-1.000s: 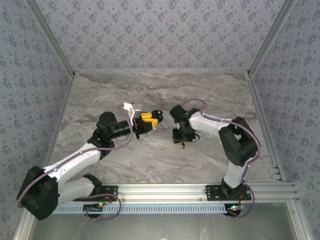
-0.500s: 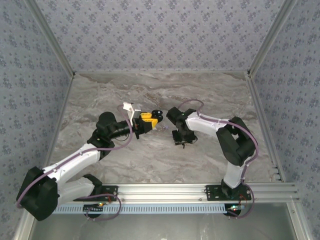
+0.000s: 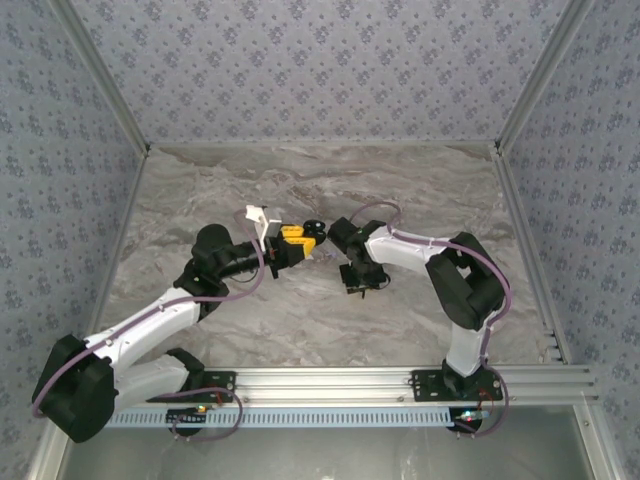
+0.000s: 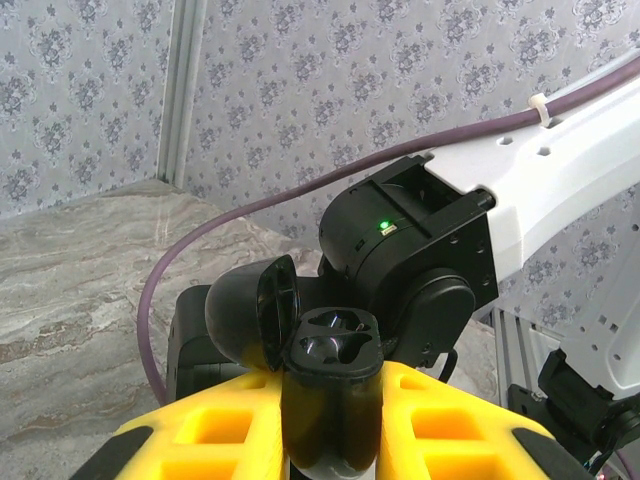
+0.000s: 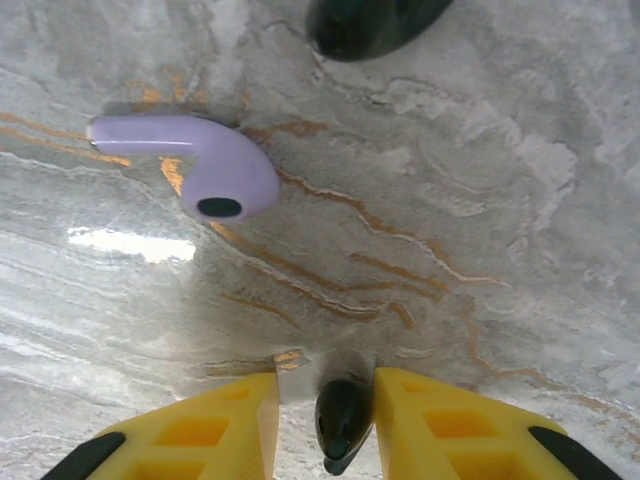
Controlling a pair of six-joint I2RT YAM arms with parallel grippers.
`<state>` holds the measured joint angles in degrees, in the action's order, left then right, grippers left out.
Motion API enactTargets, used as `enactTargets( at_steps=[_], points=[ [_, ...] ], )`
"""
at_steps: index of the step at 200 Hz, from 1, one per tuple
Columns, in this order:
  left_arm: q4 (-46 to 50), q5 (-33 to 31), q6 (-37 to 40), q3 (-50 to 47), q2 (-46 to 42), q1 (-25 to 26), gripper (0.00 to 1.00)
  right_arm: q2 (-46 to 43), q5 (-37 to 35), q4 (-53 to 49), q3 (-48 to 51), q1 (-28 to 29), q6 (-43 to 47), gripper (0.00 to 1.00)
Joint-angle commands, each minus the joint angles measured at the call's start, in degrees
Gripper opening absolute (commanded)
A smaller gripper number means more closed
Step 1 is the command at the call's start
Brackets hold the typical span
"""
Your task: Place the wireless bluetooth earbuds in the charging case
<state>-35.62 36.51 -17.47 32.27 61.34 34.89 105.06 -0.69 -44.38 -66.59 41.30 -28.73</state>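
Earbud (image 5: 190,165) lilac, stemmed; blk bud (image 5: 341,420) glossy; case (image 4: 330,405) blk, open.

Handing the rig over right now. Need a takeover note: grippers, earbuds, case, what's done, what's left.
Left gripper: shut on the charging case, lid open, both sockets look empty.
Right gripper: low over the table, with a black earbud between its fingers. I can't confirm a firm grip.
Lilac earbud: lying loose on the table just ahead of the right gripper.
Done: case in hand and open.
Left: seat both earbuds, probably the black one first, then fetch the lilac one.
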Motion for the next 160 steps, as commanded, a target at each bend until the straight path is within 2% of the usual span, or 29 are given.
enactTargets(
  at_steps=[1, 71, 99, 144, 160],
  points=[
    [-0.55, -0.24, 0.18, -0.34, -1.4, 0.29, 0.22, 0.77, -0.51, -0.36, -1.19, 0.53, 1.07, 0.31],
    [-0.29, -0.26, 0.22, -0.33, -1.64, 0.36, 0.22, 1.9, -1.83, -0.01, -1.26, 1.06, 1.23, 0.23],
    [-0.11, -0.47, 0.25, -0.37, -1.9, 0.37, 0.22, 1.97, -1.81, 0.61, -1.24, 1.33, 2.04, 0.17],
    [0.57, -0.68, 0.34, -0.56, -2.61, 0.39, 0.22, 2.08, -5.9, -2.14, -3.63, 0.89, 11.42, 0.14],
    [0.97, -0.93, 0.51, -0.68, -2.94, 0.35, 0.21, 2.0, -5.39, -2.72, -3.68, 0.35, 15.87, 0.14]
  ],
)
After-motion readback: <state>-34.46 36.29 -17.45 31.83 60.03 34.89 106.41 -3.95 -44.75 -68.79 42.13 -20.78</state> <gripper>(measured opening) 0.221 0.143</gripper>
